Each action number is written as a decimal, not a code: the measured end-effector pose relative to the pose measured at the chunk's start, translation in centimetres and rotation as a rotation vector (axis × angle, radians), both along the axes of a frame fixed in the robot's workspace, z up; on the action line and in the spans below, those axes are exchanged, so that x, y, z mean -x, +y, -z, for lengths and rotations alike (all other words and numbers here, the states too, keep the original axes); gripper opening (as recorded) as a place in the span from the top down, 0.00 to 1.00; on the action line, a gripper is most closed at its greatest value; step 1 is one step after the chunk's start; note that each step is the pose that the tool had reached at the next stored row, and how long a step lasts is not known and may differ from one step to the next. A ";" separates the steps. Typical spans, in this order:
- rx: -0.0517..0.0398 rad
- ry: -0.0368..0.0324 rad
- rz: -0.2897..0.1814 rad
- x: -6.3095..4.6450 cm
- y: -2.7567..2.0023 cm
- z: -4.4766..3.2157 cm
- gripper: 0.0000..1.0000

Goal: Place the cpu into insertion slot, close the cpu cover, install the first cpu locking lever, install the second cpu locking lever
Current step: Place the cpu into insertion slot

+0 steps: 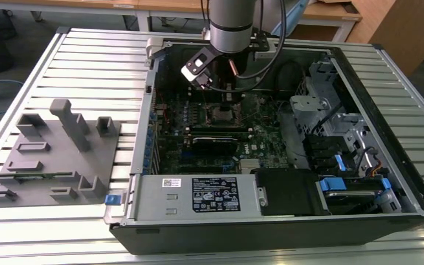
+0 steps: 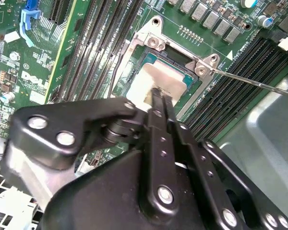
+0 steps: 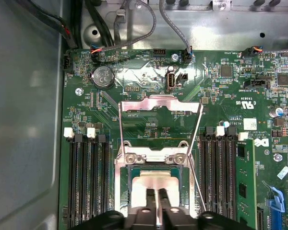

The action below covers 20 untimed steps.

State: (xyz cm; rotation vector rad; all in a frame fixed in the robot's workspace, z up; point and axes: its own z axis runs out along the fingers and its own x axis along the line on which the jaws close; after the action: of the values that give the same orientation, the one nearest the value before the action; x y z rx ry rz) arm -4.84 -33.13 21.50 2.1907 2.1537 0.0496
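Now – print: white printed label (image 1: 216,194) on a grey box (image 1: 159,205), 6 o'clock in the exterior view; white lettering on the green motherboard (image 3: 149,72) | hand (image 3: 156,192): fingers nearly together, gripping nothing, tips just over the cpu (image 3: 156,178) | cpu lies in the insertion slot (image 3: 121,188) | cpu cover (image 3: 161,99) – raised open.
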 end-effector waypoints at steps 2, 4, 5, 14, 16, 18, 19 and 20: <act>0.0000 0.0000 0.000 0.0 0.00 -0.01 0.88; 0.0000 0.0000 0.000 0.0 0.00 -0.03 0.89; 0.0000 0.0000 0.000 0.0 0.00 -0.04 0.89; 0.0001 0.0040 0.000 0.0 0.00 -0.05 0.89; -0.0001 0.0039 0.000 0.0 0.00 -0.03 0.89; -0.0002 0.0039 0.000 0.0 0.00 0.10 0.89; 0.0000 0.0041 0.000 0.0 0.00 0.20 0.89; 0.0001 0.0041 0.000 0.0 0.00 0.31 0.89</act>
State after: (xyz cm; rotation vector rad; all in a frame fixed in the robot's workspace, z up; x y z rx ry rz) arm -4.83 -33.13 21.19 2.1926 2.1558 0.0451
